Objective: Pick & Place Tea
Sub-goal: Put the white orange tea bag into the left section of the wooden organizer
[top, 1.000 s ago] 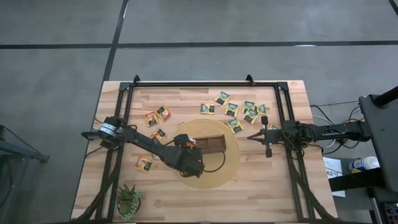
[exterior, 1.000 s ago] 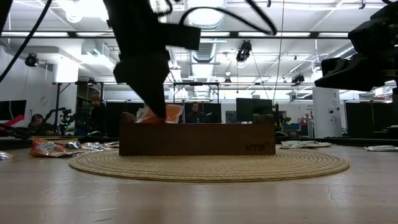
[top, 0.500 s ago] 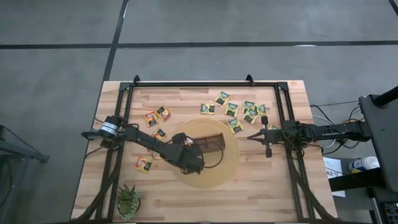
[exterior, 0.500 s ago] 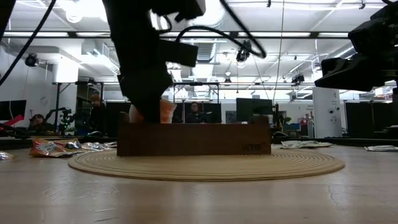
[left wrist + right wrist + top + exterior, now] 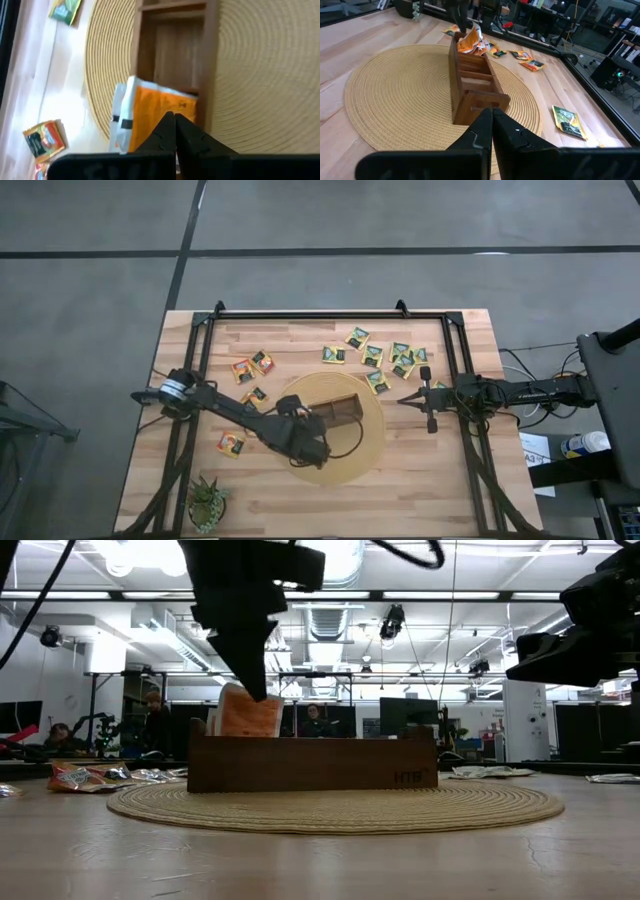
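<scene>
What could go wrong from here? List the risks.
1. The orange sachets stand tall out of the box end slot; they may tip out.
2. The left gripper, fingers shut, is right at their top edge; moving off could drag them or shift the box.
3. The mat could slide too.

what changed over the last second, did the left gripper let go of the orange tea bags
The left gripper pushed down into the end compartment of the wooden box, then rose again. It now sits shut just above the orange tea bags, which stand upright in that compartment; whether it touches them cannot be told. The right gripper, shut, waits in the same place beside the woven mat, and the loose sachets lie unchanged.
</scene>
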